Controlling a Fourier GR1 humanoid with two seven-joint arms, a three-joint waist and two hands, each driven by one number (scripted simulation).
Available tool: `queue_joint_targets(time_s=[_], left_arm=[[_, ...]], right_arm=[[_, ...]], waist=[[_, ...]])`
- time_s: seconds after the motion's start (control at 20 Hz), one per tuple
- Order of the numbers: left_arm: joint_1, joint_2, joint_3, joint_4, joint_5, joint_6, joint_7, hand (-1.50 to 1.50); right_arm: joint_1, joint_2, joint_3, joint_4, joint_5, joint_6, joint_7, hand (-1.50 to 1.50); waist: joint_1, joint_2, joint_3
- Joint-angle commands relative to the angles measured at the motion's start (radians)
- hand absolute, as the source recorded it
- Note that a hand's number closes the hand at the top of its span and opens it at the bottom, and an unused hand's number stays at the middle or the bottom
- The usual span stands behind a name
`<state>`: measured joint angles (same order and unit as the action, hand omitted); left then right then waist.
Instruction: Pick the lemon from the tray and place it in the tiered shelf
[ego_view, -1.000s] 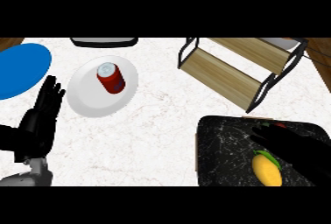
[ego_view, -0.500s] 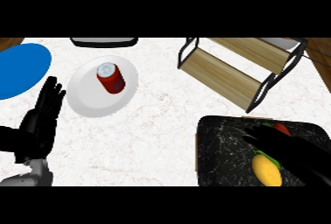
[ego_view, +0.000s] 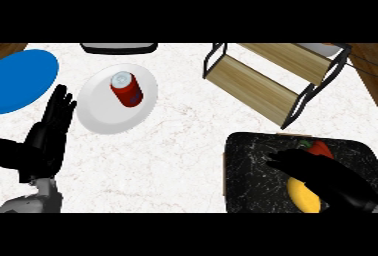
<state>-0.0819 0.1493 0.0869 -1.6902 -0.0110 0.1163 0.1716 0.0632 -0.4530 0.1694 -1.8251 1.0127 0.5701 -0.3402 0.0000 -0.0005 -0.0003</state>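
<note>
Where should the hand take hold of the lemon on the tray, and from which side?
Across the lemon's narrow middle, coming from above. It lies flat on the dark tray with its long axis running near to far, and the right hand already hovers over its far end.

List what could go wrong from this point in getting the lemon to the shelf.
1. The right hand covers part of the lemon, and a red item lies close by on the dark tray; the fingers might nudge it.
2. The shelf has thin black bars at its corners; the carried lemon could clip one.
</note>
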Motion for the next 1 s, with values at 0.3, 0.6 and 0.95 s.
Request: queue_joint_targets(time_s=[0.3, 0.6, 0.95], left_arm=[[0.010, -0.035, -0.008, 0.032, -0.031, 0.019, -0.051, 0.00], [-0.010, -0.013, 0.017, 0.004, -0.014, 0.020, -0.013, 0.00], [-0.018, -0.029, -0.011, 0.013, -0.016, 0.010, -0.019, 0.00]], right_arm=[[-0.046, 0.038, 0.071, 0.128, 0.145, -0.223, -0.112, 1.50], [-0.002, 0.346, -0.098, 0.161, 0.213, -0.150, 0.508, 1.50], [-0.096, 0.449, -0.115, 0.116, 0.159, -0.240, 0.954, 1.50]], waist=[[0.001, 0.001, 0.000], [-0.026, 0.007, -0.005], [0.018, 0.015, 0.001]])
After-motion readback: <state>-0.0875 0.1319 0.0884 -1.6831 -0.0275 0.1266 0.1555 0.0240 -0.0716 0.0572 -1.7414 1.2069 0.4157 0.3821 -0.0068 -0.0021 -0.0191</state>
